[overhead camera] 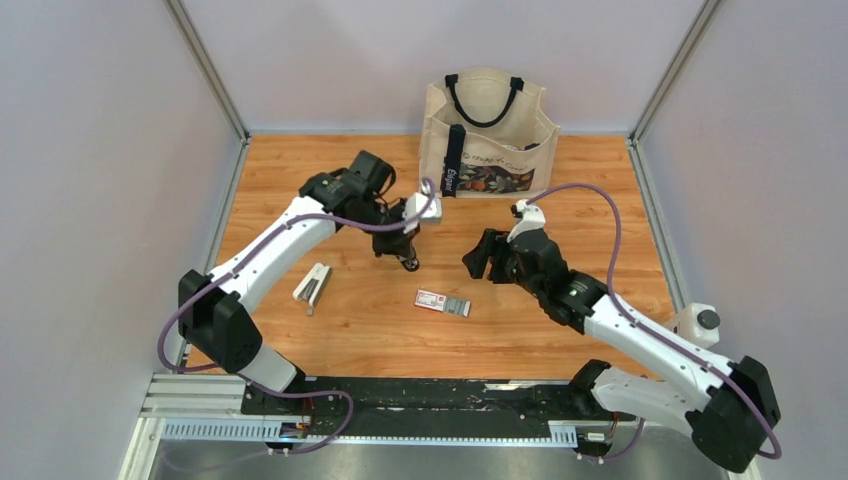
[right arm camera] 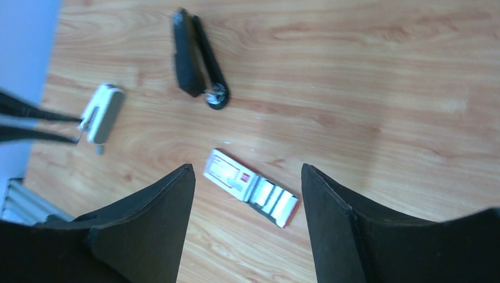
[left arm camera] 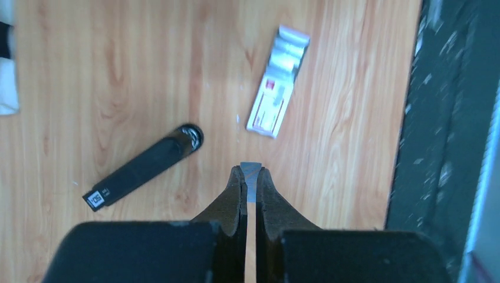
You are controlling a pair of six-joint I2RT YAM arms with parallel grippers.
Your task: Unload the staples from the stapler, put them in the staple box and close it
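Your left pincer [left arm camera: 250, 174] is clamped on the staples [left arm camera: 250, 167], holding the strip clear of the bench [left arm camera: 118, 71] near the black stapler [left arm camera: 141, 168], while your right pincer [right arm camera: 247, 168] hangs open above the staple box [right arm camera: 250, 188], gripping nothing, presumably free to assist.

The table [overhead camera: 380, 340] is pale wood with a clear grain and a soft sheen; the staples [left arm camera: 250, 175] are thin silvery metal, smooth and faintly bright; my left fingers [left arm camera: 231, 203] look matt black and slightly grainy; the stapler [left arm camera: 141, 167] is matt black plastic with a shiny metal end; the little box [right arm camera: 250, 187] is glossy printed card; the bag [overhead camera: 487, 135] at the table's far edge is coarse beige cloth with black woven straps.
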